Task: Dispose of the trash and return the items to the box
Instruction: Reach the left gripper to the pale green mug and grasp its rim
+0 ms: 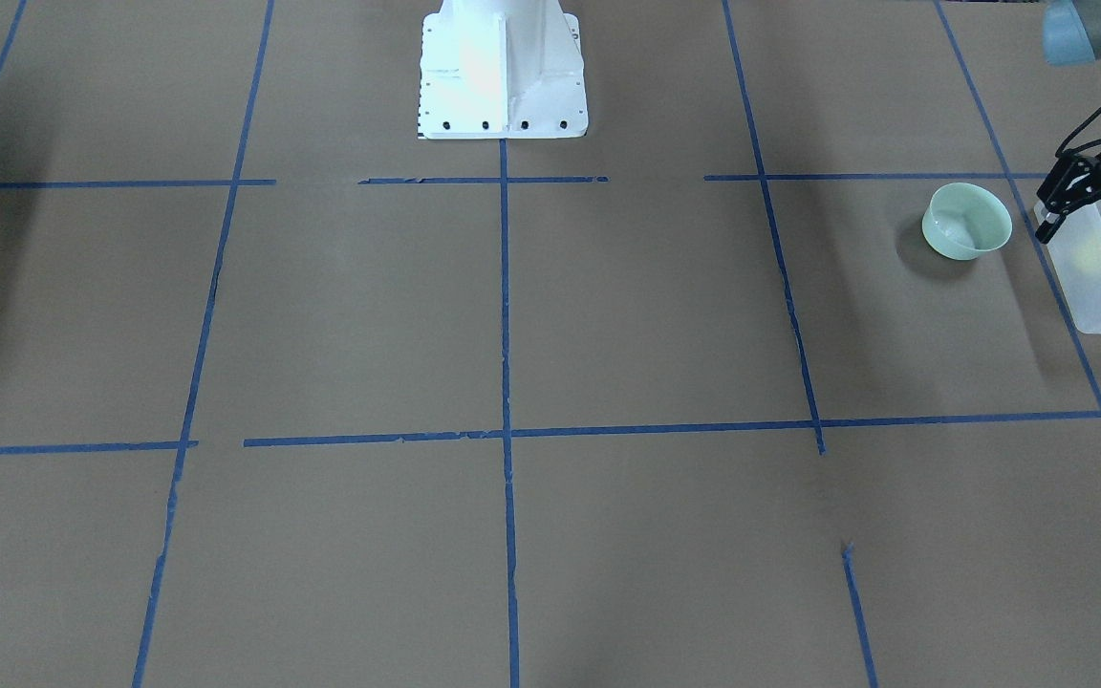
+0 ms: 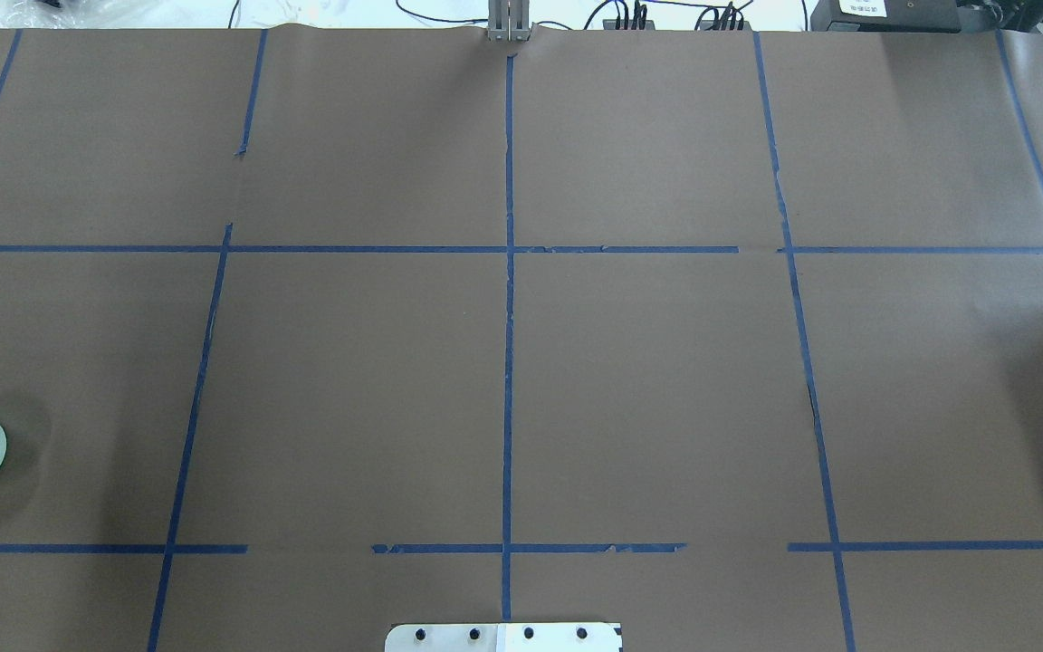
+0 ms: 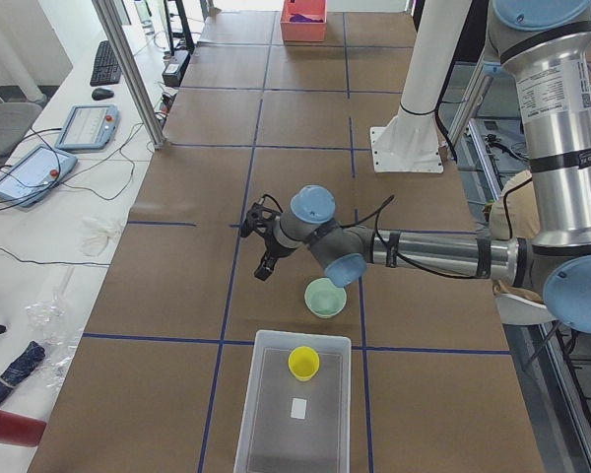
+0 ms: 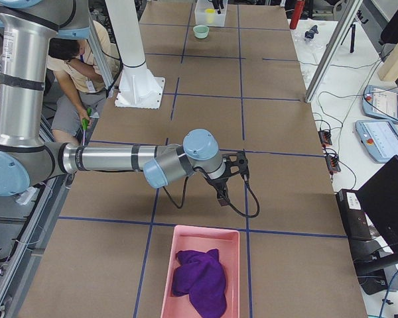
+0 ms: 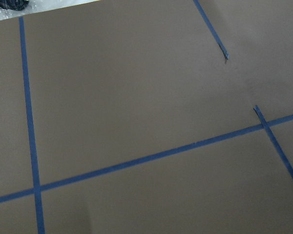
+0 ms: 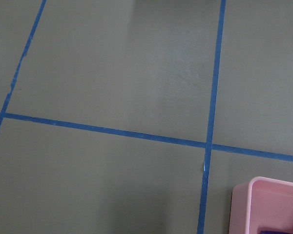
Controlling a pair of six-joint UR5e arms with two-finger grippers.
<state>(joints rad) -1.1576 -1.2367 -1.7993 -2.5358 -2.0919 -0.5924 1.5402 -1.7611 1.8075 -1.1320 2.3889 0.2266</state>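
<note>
Brown paper crossed by blue tape (image 2: 508,362) covers the table (image 2: 666,380), with desks and tablets along its far side. Both arms reach out low and level. The left gripper (image 1: 1081,237) hangs empty, jaws spread wide, near the mint bowl (image 1: 966,222), which stands on the paper just beside the frosted box (image 3: 276,424). The yellow cup (image 3: 303,363) sits upright inside that box. The right gripper (image 4: 225,179) points down near the pink tray (image 4: 233,265) with its purple cloth (image 4: 200,278); its jaws stand fully open.

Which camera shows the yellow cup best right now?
Exterior left: the yellow cup stands whole and upright inside the box. Front-facing has it partly behind the left gripper; exterior right shows a far speck; the others miss it.
</note>
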